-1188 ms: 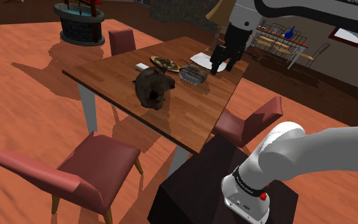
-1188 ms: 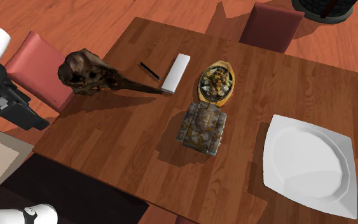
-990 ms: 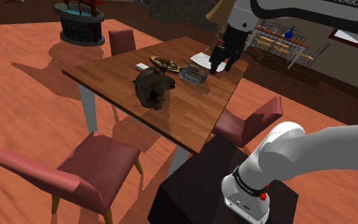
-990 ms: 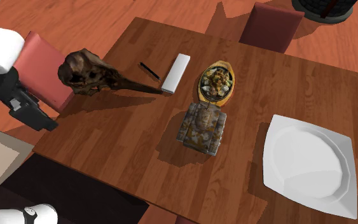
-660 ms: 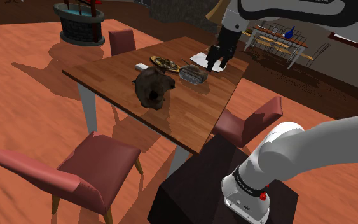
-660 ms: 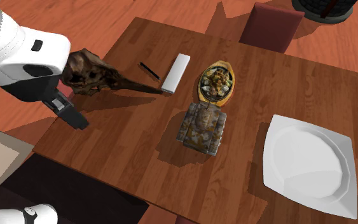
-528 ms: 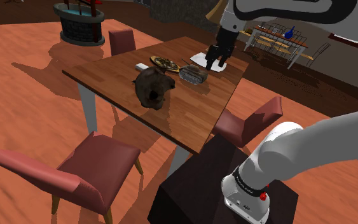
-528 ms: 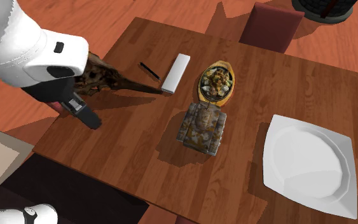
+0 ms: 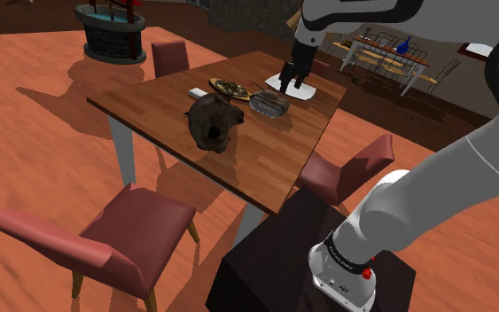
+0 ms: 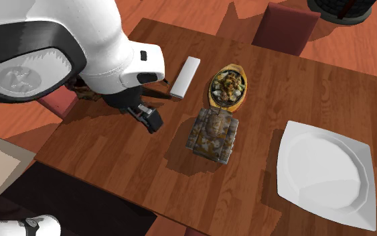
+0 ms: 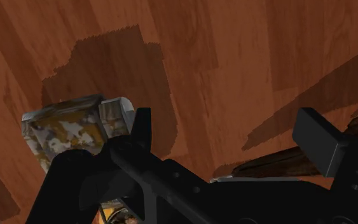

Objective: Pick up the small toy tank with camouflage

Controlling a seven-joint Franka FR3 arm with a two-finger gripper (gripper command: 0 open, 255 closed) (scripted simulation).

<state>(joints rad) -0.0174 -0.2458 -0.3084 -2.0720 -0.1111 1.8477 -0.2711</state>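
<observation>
The small camouflage toy tank (image 9: 269, 104) (image 10: 213, 133) sits upright near the middle of the brown wooden table (image 9: 265, 152) (image 10: 126, 157). My black gripper (image 10: 150, 119) (image 9: 293, 80) hangs open above the tabletop, a short way from the tank toward the second exterior view's left. Nothing is between its fingers. In the wrist view the tank (image 11: 75, 130) lies just outside one fingertip (image 11: 142, 127), not in the gap of the gripper (image 11: 228, 137). My white arm covers most of the dark skull in the second exterior view.
A dark animal skull (image 9: 214, 121), a white bar (image 10: 185, 77), an oval dish of food (image 10: 227, 87) and a white plate (image 10: 324, 171) share the table. Red chairs (image 9: 132, 230) (image 9: 349, 168) stand around it. My stand (image 9: 265, 266) is beside the table.
The arm has swung in over the table from the second exterior view's left edge toward the tank and now covers the skull there. The tank has not moved.
</observation>
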